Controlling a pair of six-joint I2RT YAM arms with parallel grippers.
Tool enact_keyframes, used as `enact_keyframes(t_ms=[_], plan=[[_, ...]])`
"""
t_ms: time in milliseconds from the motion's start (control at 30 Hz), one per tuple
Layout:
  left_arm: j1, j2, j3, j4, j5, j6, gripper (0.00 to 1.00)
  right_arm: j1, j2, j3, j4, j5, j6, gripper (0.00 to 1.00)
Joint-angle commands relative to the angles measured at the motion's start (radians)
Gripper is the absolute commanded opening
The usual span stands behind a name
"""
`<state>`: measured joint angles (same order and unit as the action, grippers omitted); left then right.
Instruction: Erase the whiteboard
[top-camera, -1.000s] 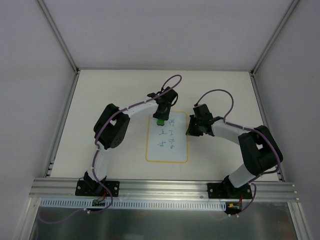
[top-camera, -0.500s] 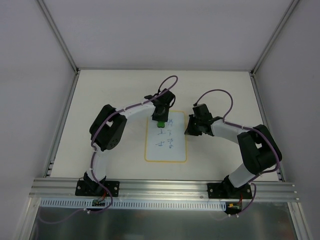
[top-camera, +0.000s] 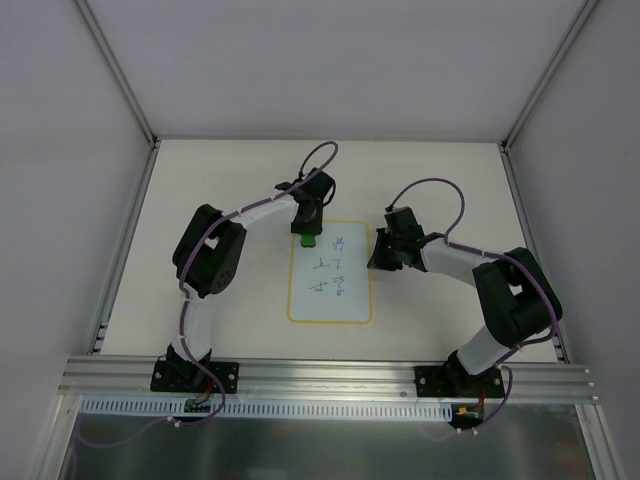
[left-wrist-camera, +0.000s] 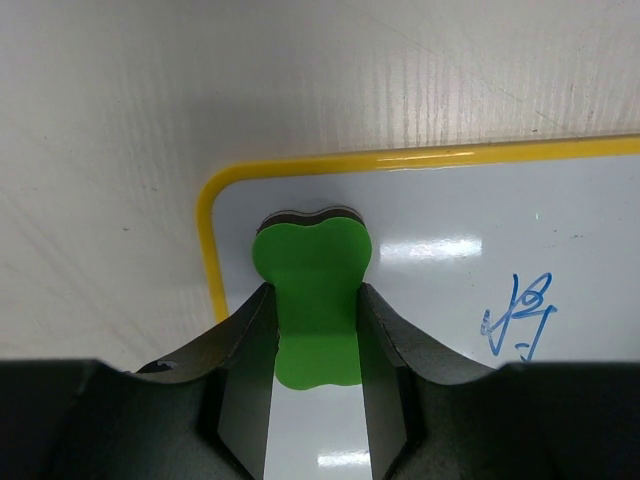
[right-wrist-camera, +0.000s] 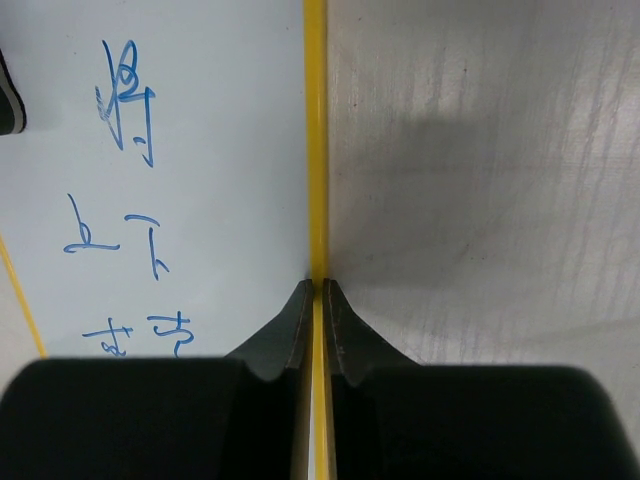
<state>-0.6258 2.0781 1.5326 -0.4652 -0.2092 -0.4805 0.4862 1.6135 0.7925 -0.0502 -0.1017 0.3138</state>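
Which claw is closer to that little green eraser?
Left. The left gripper clamps the eraser over the whiteboard's far-left corner; the right gripper is shut at the board's right rim, across from it.

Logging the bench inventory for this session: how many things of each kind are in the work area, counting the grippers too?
Boards: 1, the whiteboard, with blue writing on it
Erasers: 1, the green eraser
Grippers: 2, the left gripper and the right gripper
Total: 4
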Motion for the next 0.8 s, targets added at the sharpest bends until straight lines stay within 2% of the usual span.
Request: enact_keyframes(t_ms=[0,233,433,767], plan=[[-0.055,0.066,0.033,-0.089,0.04,0.016,0.04,0.008,0.062,-0.027,-0.119,0.03,-0.019,0.0],[-0.13,0.148,0.155,-0.09,0.087,0.037,0.04,0.008,0.054,-0.032,-0.111,0.022,-0.019,0.0],[-0.169,0.204,0.201,-0.096,0.125,0.034,0.03,0.008,0.051,-0.035,-0.112,0.026,-0.01,0.0],[-0.224,0.177,0.12,-0.138,0.128,-0.001,0.0,0.008,0.045,-0.036,-0.115,0.034,-0.001,0.0]])
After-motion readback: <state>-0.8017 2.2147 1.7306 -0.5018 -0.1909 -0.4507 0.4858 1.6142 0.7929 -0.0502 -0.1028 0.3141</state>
